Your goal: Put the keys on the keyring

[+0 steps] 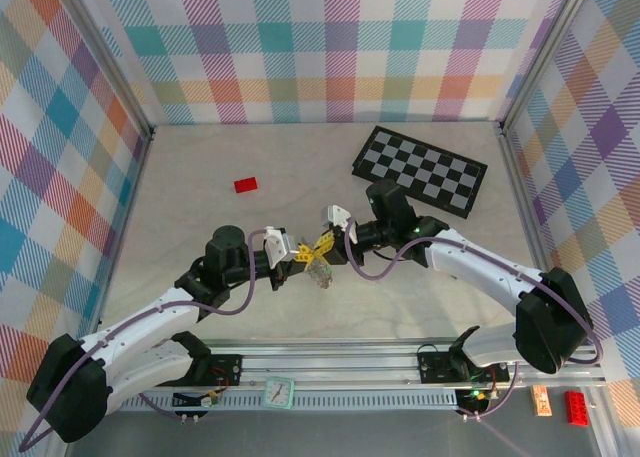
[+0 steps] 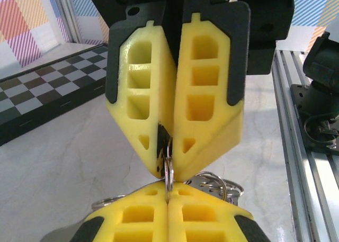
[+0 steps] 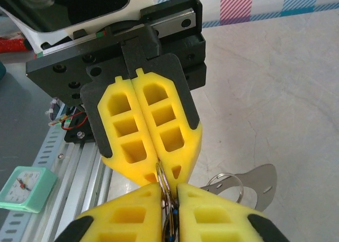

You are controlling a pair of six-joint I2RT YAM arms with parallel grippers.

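Closest in, between the tips of the right gripper (image 3: 169, 193), stands the keyring (image 3: 163, 184), a thin silvery wire ring seen edge-on. Those fingers are drawn in to a narrow slit that pinches it. Just past them the left gripper (image 3: 159, 173) meets them tip to tip, its yellow fingers pressed fully together on the same ring. Off to one side of the fingertips, more silvery loops (image 3: 226, 182) and a flat metal tab (image 3: 258, 182) trail from it.
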